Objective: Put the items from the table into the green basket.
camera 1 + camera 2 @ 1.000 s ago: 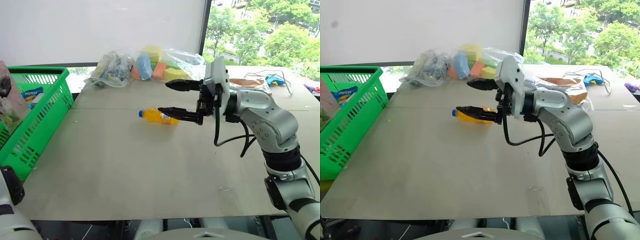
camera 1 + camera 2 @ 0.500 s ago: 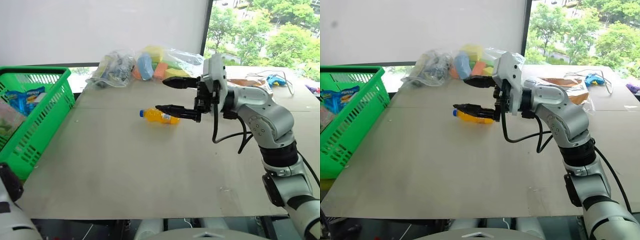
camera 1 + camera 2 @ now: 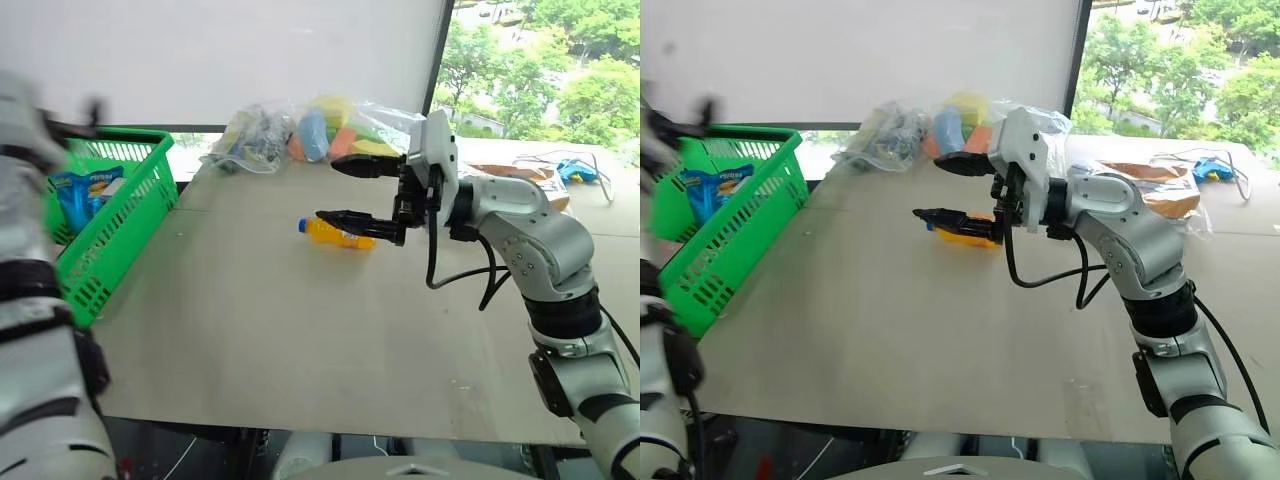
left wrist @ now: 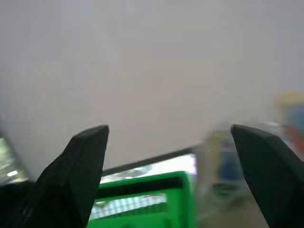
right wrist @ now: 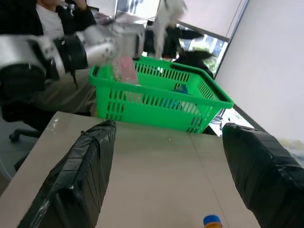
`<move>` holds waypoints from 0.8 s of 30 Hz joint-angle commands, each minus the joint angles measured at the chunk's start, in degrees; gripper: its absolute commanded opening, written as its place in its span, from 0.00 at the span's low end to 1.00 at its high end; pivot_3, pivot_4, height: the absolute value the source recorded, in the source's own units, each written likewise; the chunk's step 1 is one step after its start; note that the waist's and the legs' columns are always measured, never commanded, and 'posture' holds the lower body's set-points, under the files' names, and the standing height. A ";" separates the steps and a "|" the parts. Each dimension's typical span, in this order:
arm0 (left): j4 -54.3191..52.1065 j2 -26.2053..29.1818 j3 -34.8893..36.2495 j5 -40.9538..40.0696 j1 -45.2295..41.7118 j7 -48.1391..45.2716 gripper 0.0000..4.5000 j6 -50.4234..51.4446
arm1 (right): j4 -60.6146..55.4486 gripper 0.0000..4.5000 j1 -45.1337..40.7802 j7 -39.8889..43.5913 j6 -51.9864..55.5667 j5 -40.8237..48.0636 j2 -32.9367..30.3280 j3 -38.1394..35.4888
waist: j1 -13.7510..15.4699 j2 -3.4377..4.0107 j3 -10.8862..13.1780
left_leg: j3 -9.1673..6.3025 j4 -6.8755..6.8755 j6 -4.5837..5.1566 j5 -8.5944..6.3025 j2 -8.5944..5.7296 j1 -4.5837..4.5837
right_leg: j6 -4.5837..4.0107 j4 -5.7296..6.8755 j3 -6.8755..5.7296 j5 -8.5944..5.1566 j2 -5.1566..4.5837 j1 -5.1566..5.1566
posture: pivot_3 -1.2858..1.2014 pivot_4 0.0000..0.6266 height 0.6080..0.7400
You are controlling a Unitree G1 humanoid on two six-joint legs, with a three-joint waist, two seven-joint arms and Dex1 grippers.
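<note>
The right pincer [image 3: 352,192] hangs level above the desk [image 3: 300,330], its two black fingers spread wide apart with nothing between them. The small orange bottle [image 3: 338,233] with its blue cap lies on its side on the desk, just beyond the lower finger and partly hidden behind it; whether the finger touches it I cannot tell. Past the upper finger, at the desk's far edge, sits a clear bag [image 3: 320,135] of coloured blocks. The green basket [image 3: 110,220] stands well off to the side the right pincer points toward, at the desk's left edge, with a blue packet [image 3: 82,190] inside it. In the left wrist view the left pincer [image 4: 171,137] has its fingers wide apart and empty, the basket's green rim low between them, beyond the tips
</note>
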 commanded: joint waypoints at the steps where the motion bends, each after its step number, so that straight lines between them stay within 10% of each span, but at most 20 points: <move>1: -19.73 1.47 -7.91 -4.59 4.94 -11.57 0.96 13.99 | -1.52 0.85 -0.30 -0.85 0.60 0.63 -1.52 -2.45 | -1.63 -0.03 -0.01 | 0.03 0.00 0.03 -0.01 0.03 0.00 | 0.00 0.00 0.03 0.00 0.05 -0.04 | 0.53 0.00 1.00; 9: -14.17 -1.58 -24.14 4.19 -6.33 -28.12 0.96 15.49 | -6.36 0.85 4.66 -0.97 3.77 0.57 -8.54 -3.72 | -3.67 0.50 0.21 | 0.02 0.01 0.01 0.01 0.33 0.10 | -0.15 0.13 -0.05 -0.09 0.43 -0.07 | 0.49 0.02 1.00; 24: 35.20 -20.37 -41.80 31.23 -30.87 -33.79 0.96 -3.25 | -13.37 0.85 15.13 -3.56 11.05 -1.46 -23.41 -7.94 | -8.95 0.82 0.75 | 0.61 0.33 0.51 -0.24 0.45 0.08 | 0.12 -0.05 0.48 -0.20 0.72 0.03 | 0.41 0.06 1.00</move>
